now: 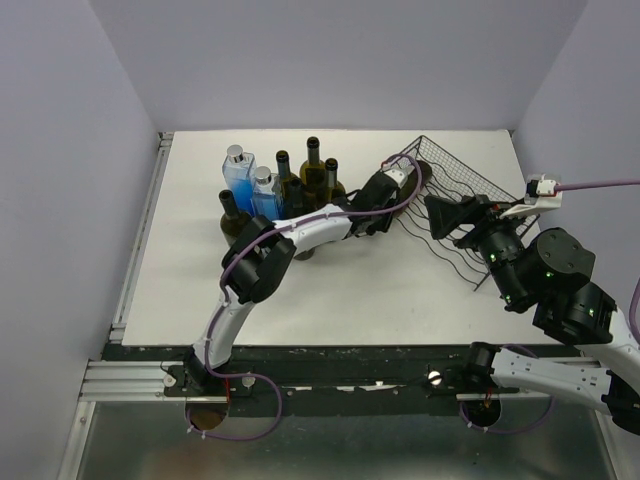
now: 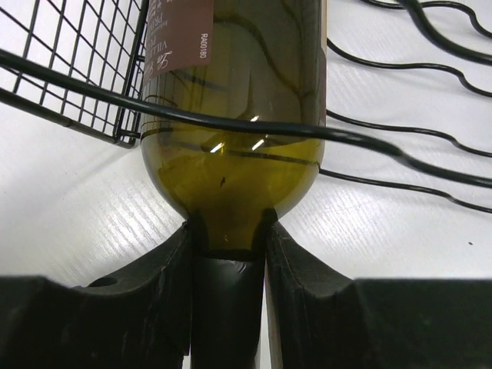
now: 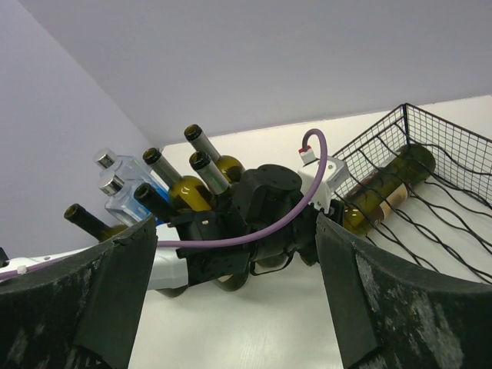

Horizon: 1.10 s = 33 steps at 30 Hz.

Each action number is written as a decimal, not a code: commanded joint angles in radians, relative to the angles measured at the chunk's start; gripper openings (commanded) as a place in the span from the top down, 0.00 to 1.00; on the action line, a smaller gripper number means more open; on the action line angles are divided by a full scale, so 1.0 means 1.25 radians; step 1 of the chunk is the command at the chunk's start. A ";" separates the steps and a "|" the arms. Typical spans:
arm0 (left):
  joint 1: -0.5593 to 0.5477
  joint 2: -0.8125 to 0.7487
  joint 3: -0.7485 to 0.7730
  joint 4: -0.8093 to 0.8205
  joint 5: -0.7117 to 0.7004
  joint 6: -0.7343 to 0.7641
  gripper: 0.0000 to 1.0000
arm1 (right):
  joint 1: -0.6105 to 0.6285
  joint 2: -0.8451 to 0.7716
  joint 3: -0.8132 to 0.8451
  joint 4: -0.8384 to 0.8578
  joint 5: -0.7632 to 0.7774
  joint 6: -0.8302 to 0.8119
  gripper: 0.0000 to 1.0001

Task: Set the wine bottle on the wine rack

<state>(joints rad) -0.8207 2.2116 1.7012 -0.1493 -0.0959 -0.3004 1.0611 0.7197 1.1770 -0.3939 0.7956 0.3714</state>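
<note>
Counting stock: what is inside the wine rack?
One wine bottle lies in the rack, its neck clamped by the left gripper. The rest in view looks bare; the left arm covers part.

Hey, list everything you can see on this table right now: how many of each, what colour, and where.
table: one, white, under everything
wine rack: one, black wire, right rear of table
wine bottle: one, olive green with brown label, lying among the rack's wires
standing bottles: apparently five, dark green, clustered at left rear
blue bottles: two, clear blue with silver caps, in that cluster
left hand: one, black, shut on the wine bottle's neck
right hand: one, black, open, by the rack
</note>
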 commanded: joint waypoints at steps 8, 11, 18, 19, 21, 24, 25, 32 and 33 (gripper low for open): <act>-0.002 0.058 0.166 -0.141 -0.075 -0.039 0.54 | 0.005 -0.004 0.019 -0.008 0.005 -0.015 0.10; -0.002 0.049 0.155 -0.138 -0.078 -0.037 0.48 | 0.004 -0.005 0.019 -0.008 0.007 -0.016 0.10; -0.001 0.048 0.158 -0.163 -0.080 -0.031 0.40 | 0.005 -0.004 0.022 -0.008 -0.001 -0.014 0.10; -0.001 0.047 0.161 -0.164 -0.080 -0.030 0.37 | 0.004 -0.005 0.023 -0.008 -0.003 -0.014 0.10; -0.001 0.042 0.160 -0.170 -0.080 -0.030 0.32 | 0.004 -0.004 0.024 -0.008 -0.006 -0.014 0.10; -0.002 0.015 0.139 -0.162 -0.079 -0.031 0.12 | 0.004 -0.001 0.030 -0.014 -0.009 -0.014 0.09; -0.002 -0.001 0.124 -0.153 -0.075 -0.030 0.05 | 0.005 0.001 0.034 -0.019 -0.007 -0.014 0.09; -0.004 -0.127 0.000 -0.100 -0.030 -0.027 0.01 | 0.004 0.007 0.056 -0.052 0.021 0.000 0.09; -0.004 -0.146 -0.017 -0.100 -0.026 -0.028 0.01 | 0.004 0.005 0.056 -0.052 0.023 0.002 0.08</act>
<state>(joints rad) -0.8204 2.1693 1.7512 -0.3225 -0.1642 -0.3336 1.0611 0.7265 1.2228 -0.4191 0.7959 0.3653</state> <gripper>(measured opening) 0.990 0.911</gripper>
